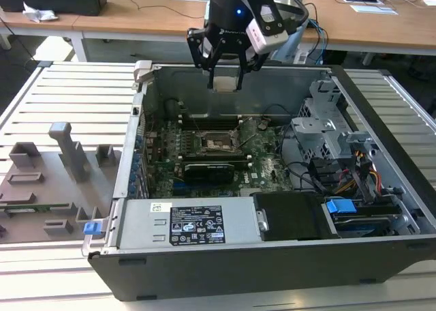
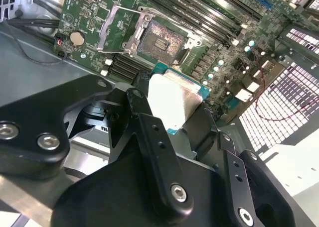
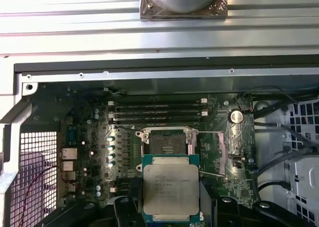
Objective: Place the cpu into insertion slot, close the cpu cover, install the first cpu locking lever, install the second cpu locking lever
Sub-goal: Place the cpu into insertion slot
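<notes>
- The cpu [image 3: 169,189] is held in the air between the fingers of the gripper [image 1: 226,76], with its silver-grey top facing the first wrist camera and its green edge showing around the metal.
- The gripper is closed on the cpu, with a black finger [image 2: 149,132] pressed against either side.
- In the exterior view the cpu hangs above the open computer case [image 1: 381,120], over the back part of the circuit board [image 1: 266,161] and well clear of it.
- The insertion slot [image 3: 167,142] lies below, just beyond the cpu in the first wrist view. Its dark centre is bare.
- The cpu cover [image 2: 106,33] is swung up, so its metal frame stands tilted at one side of the insertion slot.
- A thin wire lever [image 3: 212,133] sticks out from the slot's rim over the board.
- Long black memory slots [image 3: 157,112] run next to the insertion slot, and a round coin battery [image 3: 236,116] sits on the board near them.
- At the front of the case is a grey power supply box [image 1: 191,226] with a white label.
- The case rests on a slatted metal table [image 1: 75,99].
- A grey tray [image 1: 41,188] with upright blocks lies on the table at the exterior view's left, apart from the case.
</notes>
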Motion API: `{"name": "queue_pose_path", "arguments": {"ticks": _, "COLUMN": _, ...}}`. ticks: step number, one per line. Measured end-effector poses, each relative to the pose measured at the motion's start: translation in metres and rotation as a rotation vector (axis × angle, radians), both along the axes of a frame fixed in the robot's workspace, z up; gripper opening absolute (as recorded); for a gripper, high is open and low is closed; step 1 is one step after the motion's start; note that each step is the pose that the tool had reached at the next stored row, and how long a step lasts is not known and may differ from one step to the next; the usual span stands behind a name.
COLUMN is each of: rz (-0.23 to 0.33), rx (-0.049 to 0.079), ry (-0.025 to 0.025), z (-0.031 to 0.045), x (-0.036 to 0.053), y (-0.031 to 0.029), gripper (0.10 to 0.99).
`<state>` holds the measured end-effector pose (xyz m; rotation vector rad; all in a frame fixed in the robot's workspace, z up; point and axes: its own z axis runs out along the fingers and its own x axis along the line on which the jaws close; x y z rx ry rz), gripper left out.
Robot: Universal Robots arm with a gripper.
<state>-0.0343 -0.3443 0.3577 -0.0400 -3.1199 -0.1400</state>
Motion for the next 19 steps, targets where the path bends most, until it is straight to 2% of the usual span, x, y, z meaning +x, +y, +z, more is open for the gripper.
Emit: {"name": "queue_pose_path", "arguments": {"ticks": 19, "rz": 0.000, "rx": 0.000, "ry": -0.0001, "z": -0.0217, "x": 0.0000, "y": 0.0000, "gripper": 0.541}}
